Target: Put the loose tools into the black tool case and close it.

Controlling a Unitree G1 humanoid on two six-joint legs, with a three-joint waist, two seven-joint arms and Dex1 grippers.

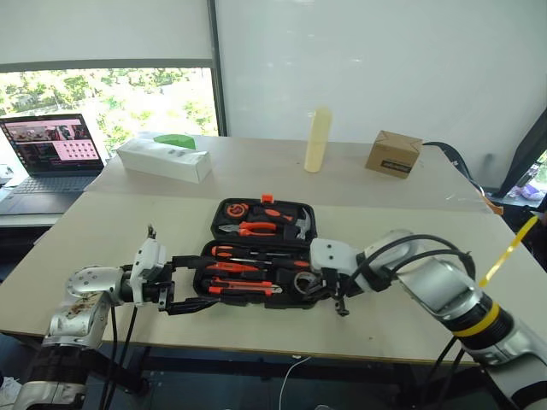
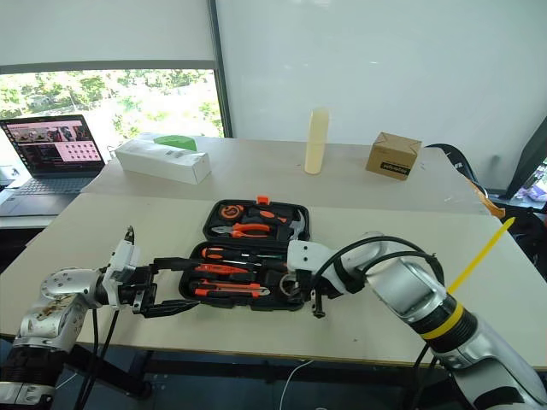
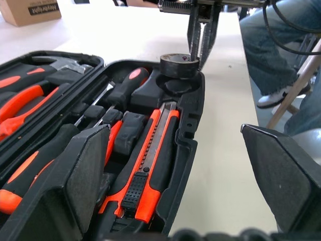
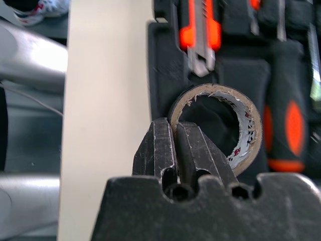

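Note:
The black tool case (image 1: 217,224) lies open on the table in front of me. My right gripper (image 4: 175,135) is shut on the wall of the small dark tape roll (image 4: 251,125), one finger inside the ring and one outside. It holds the roll (image 3: 179,65) over the round recess at the right end of the case's near half; I cannot tell whether the roll touches the case. The black-orange utility knife (image 3: 150,165) and screwdrivers (image 3: 125,88) lie in their slots. My left gripper (image 1: 198,280) stands open at the case's left end, its fingers either side of the near corner.
Orange-handled pliers (image 1: 255,228) and a hammer (image 1: 299,224) sit in the lid. At the back of the table are a white oblong box (image 1: 164,159), a pale yellow cylinder (image 1: 318,139) and a cardboard box (image 1: 394,154). A laptop (image 1: 53,149) stands far left. A person's legs (image 3: 281,50) are off the table's near edge.

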